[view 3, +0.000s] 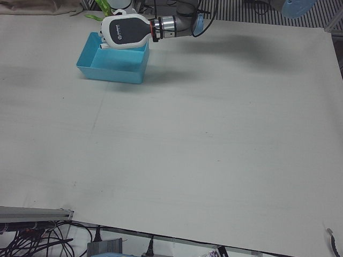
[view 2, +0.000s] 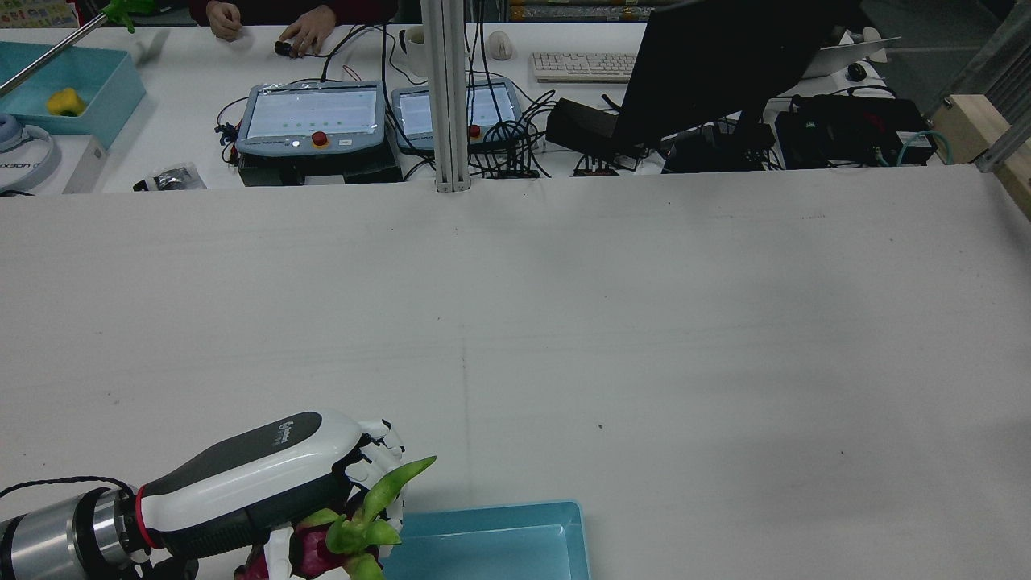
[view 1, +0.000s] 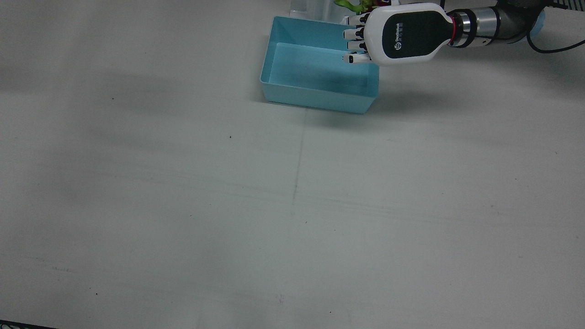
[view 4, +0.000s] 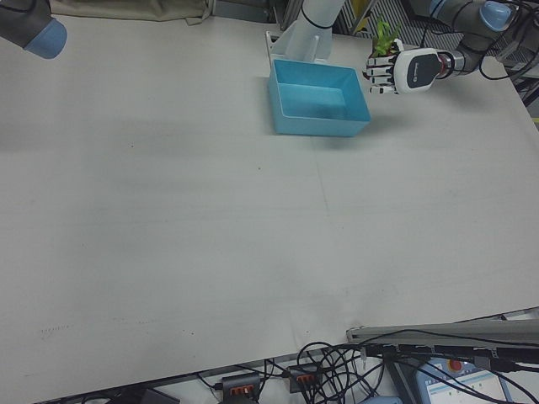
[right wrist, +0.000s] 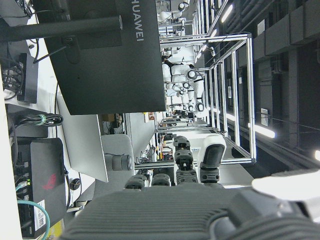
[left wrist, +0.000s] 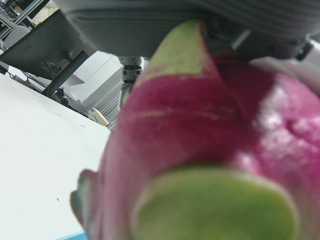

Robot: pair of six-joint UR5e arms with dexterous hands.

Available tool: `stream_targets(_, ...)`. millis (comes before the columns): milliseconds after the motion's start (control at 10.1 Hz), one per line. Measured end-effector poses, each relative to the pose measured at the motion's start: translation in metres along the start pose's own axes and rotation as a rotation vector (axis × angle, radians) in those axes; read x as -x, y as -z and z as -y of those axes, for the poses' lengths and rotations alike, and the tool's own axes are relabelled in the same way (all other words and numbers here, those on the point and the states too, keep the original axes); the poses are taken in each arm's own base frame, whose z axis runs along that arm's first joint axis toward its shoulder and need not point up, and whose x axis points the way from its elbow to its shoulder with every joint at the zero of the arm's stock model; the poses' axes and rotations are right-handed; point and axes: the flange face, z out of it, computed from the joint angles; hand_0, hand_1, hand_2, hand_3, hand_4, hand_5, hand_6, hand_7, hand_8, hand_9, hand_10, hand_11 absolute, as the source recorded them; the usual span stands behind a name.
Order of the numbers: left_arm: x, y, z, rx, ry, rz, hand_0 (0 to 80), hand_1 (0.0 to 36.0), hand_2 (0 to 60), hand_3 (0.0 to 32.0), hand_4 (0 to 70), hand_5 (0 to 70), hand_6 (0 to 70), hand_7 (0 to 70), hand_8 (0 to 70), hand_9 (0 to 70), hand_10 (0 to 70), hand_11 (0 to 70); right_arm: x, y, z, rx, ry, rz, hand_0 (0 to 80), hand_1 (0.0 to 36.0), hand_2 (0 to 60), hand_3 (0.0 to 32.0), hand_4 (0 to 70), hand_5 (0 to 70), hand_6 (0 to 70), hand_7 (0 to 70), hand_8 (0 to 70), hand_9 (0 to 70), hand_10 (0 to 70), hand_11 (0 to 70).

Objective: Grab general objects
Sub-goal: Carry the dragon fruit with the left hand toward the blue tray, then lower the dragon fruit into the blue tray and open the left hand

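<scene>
Rear view: left hand [view 2: 266, 475] curled round a dragon fruit [view 2: 338, 544], held above table [view 2: 644, 338] by blue bin [view 2: 491, 540] at robot-side edge; right hand [right wrist: 190, 180] w/ fingers apart, holding nothing.

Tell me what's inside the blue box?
Nothing: the blue box looks empty, with its bare floor showing in the front view. The left hand covers one corner, so that bit stays hidden. The hand holds a pink and green fruit beside the box.
</scene>
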Motion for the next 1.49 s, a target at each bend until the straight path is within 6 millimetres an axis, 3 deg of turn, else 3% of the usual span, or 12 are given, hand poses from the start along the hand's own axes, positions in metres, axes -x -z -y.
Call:
stream_targets(496, -0.004, -0.009, -0.032, 0.047, 0.043, -0.016, 49.8, 17.0, 60.0, 0.0, 70.0, 70.0, 70.0, 70.0, 63.4, 63.9, 70.0, 70.0, 0.000, 0.000, 0.000, 0.000, 0.000, 0.000, 0.0, 0.0, 0.0, 0.0, 0.0, 0.0, 0.0, 0.0, 0.0, 0.0, 0.0, 0.0)
stream_targets(793, -0.011, -0.027, -0.045, 0.064, 0.052, -0.019, 50.5, 15.7, 60.0, 0.0, 70.0, 69.3, 70.0, 70.0, 62.1, 62.7, 70.0, 70.0, 0.000, 0.000, 0.000, 0.000, 0.000, 0.000, 0.0, 0.0, 0.0, 0.0, 0.0, 0.0, 0.0, 0.0, 0.0, 0.0, 0.0, 0.0)
stream_targets(893, -0.012, -0.031, -0.048, 0.067, 0.054, -0.019, 50.9, 8.3, 28.4, 0.0, 70.0, 34.8, 52.6, 59.8, 43.3, 40.4, 70.0, 70.0, 0.000, 0.000, 0.000, 0.000, 0.000, 0.000, 0.0, 0.0, 0.0, 0.0, 0.0, 0.0, 0.0, 0.0, 0.0, 0.0, 0.0, 0.0)
stream_targets(992, -0.013, -0.034, -0.049, 0.070, 0.056, -0.018, 52.3, 11.3, 0.7, 0.0, 40.2, 2.4, 14.8, 29.0, 12.9, 5.3, 45.3, 64.3, 0.000, 0.000, 0.000, 0.000, 0.000, 0.000, 0.0, 0.0, 0.0, 0.0, 0.0, 0.0, 0.0, 0.0, 0.0, 0.0, 0.0, 0.0)
stream_targets(1091, -0.013, -0.035, -0.049, 0.072, 0.058, -0.014, 51.2, 11.6, 0.0, 0.0, 6.7, 0.0, 1.5, 14.0, 4.2, 1.4, 28.6, 42.5, 0.000, 0.000, 0.000, 0.000, 0.000, 0.000, 0.0, 0.0, 0.0, 0.0, 0.0, 0.0, 0.0, 0.0, 0.0, 0.0, 0.0, 0.0)
stream_targets(1190, -0.014, -0.036, -0.050, 0.073, 0.059, -0.009, 50.9, 11.9, 0.0, 0.0, 0.0, 0.0, 0.0, 10.2, 2.4, 0.6, 23.2, 35.2, 0.000, 0.000, 0.000, 0.000, 0.000, 0.000, 0.0, 0.0, 0.0, 0.0, 0.0, 0.0, 0.0, 0.0, 0.0, 0.0, 0.0, 0.0)
stream_targets(1289, -0.015, -0.035, -0.050, 0.073, 0.064, -0.005, 51.3, 12.7, 0.0, 0.0, 0.0, 0.0, 0.0, 6.4, 0.9, 0.0, 18.4, 28.5, 0.000, 0.000, 0.000, 0.000, 0.000, 0.000, 0.0, 0.0, 0.0, 0.0, 0.0, 0.0, 0.0, 0.0, 0.0, 0.0, 0.0, 0.0)
stream_targets(1488, -0.019, -0.032, -0.049, 0.068, 0.072, 0.010, 51.2, 12.1, 0.0, 0.0, 0.0, 0.0, 0.0, 7.9, 0.4, 0.1, 16.5, 25.7, 0.000, 0.000, 0.000, -0.001, 0.000, 0.000, 0.0, 0.0, 0.0, 0.0, 0.0, 0.0, 0.0, 0.0, 0.0, 0.0, 0.0, 0.0)
